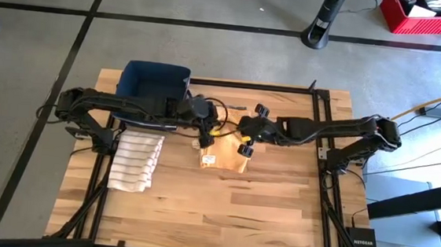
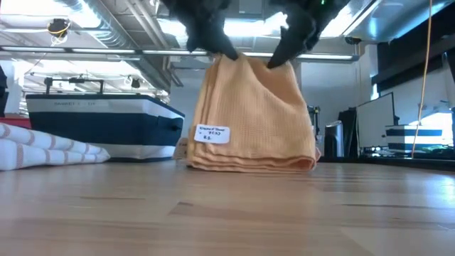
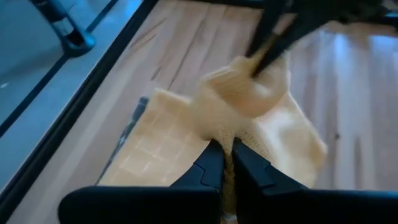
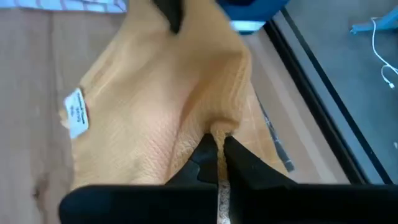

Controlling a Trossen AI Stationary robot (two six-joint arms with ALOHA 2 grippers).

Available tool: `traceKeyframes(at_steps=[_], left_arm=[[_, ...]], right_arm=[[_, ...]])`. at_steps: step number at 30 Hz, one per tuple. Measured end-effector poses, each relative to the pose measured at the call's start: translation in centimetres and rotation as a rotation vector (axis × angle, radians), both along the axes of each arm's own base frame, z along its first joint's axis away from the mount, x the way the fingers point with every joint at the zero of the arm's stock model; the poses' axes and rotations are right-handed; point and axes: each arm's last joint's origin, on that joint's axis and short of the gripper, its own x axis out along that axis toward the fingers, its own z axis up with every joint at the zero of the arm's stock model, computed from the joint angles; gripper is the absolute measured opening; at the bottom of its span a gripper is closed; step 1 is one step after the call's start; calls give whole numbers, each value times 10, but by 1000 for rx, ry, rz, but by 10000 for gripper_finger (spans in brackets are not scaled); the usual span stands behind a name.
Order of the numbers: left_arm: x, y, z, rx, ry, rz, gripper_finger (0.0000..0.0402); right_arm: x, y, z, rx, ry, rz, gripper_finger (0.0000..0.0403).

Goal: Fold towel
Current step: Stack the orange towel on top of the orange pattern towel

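An orange waffle-weave towel (image 2: pixel 252 114) with a white label (image 2: pixel 212 134) hangs between my two grippers at the middle of the table. Its lower part (image 2: pixel 249 163) rests in stacked folds on the wood. My left gripper (image 2: pixel 222 48) is shut on the towel's top left corner, and my right gripper (image 2: pixel 283 55) is shut on its top right corner. In the high view the left gripper (image 1: pixel 208 135) and the right gripper (image 1: pixel 244 140) stand close together above the towel (image 1: pixel 221 161). My left gripper pinches a bunched top corner of the towel (image 3: pixel 225 135) between its two fingers, slanting down from the table's left. The cloth hangs below the fingers, its bottom on the table. My right gripper pinches the other top corner (image 4: pixel 219 129) between its two fingers, slanting down from the table's right. The towel hangs slack from it; how many layers it holds I cannot tell.
A folded white towel with brown stripes (image 1: pixel 135 161) lies on the table at the left. A dark blue bin (image 1: pixel 154 87) stands at the far left behind the left arm. Bare wood (image 1: pixel 221 218) lies toward the near edge.
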Motion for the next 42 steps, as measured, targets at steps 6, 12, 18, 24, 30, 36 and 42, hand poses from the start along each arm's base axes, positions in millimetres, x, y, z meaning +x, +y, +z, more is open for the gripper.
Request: traceKeyframes(at_steps=[6,12,18,24,30,36,42], left_arm=[[3,-7,15,20,-40,-29,5],[0,1,21,108,18,18,5],[-5,23,17,128,65,103,5],[1,49,-1,152,129,134,5],[13,72,-26,159,181,173,5],[20,86,-51,153,259,193,5],[24,90,-65,142,293,199,6]], right_arm=[[2,0,34,-13,-89,2,4],[-1,-11,43,-35,-71,-49,5],[-2,-32,21,-35,23,-119,6],[-3,-54,-7,-5,58,-145,4],[-3,-77,-35,-136,108,-124,6],[3,-93,-62,-126,143,-125,7],[11,-97,-82,-101,188,-113,36]])
